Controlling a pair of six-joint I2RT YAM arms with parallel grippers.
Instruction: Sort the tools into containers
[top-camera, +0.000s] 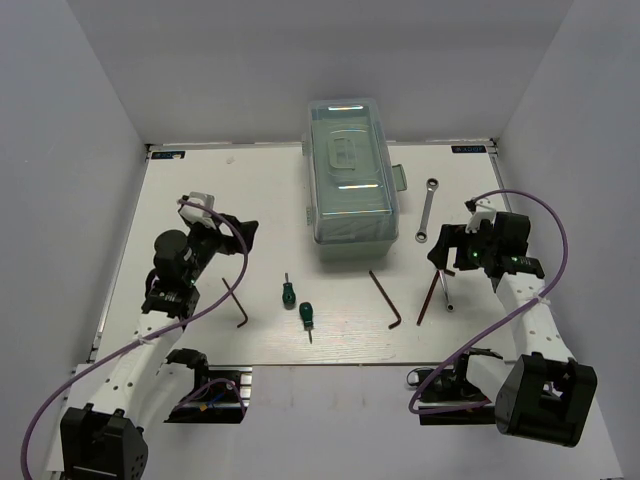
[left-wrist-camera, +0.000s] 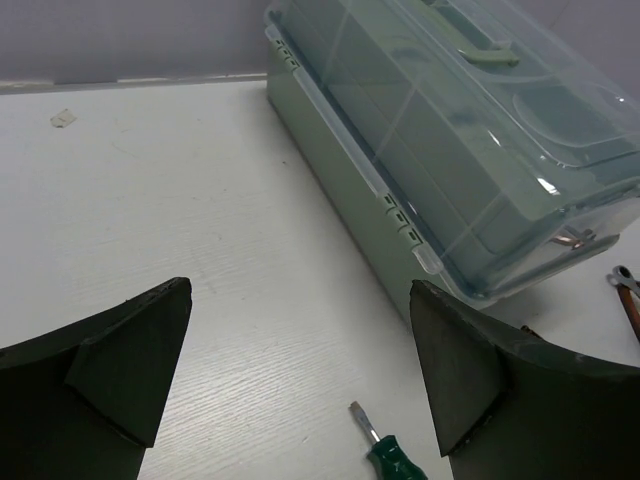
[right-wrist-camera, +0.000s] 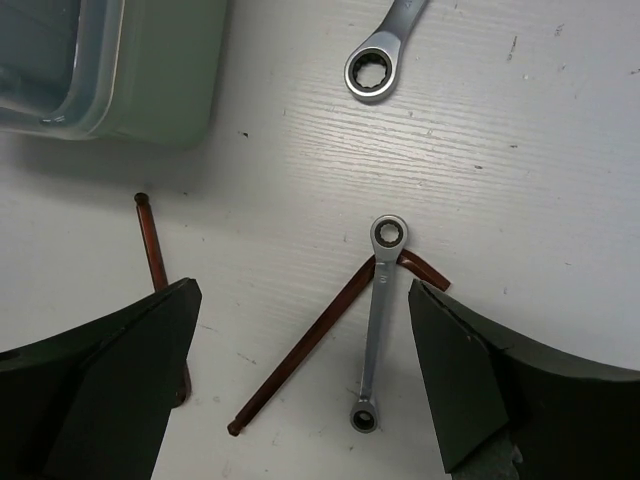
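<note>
The pale mint-green toolbox (top-camera: 350, 185) stands shut at the table's back centre, and it also shows in the left wrist view (left-wrist-camera: 450, 150). My left gripper (top-camera: 243, 238) is open and empty, above bare table left of the box. A green-handled screwdriver (left-wrist-camera: 385, 450) lies well below it, nearer the front. My right gripper (top-camera: 440, 250) is open and empty above a short silver wrench (right-wrist-camera: 377, 320) that lies across a reddish-brown hex key (right-wrist-camera: 310, 345). Both lie below the right gripper's fingers (right-wrist-camera: 305, 380).
A longer wrench (top-camera: 428, 210) lies right of the box. Two screwdrivers (top-camera: 288, 292) (top-camera: 306, 317) lie in front of the box. One hex key (top-camera: 236, 302) lies at front left, another (top-camera: 385, 298) at front centre. White walls enclose the table.
</note>
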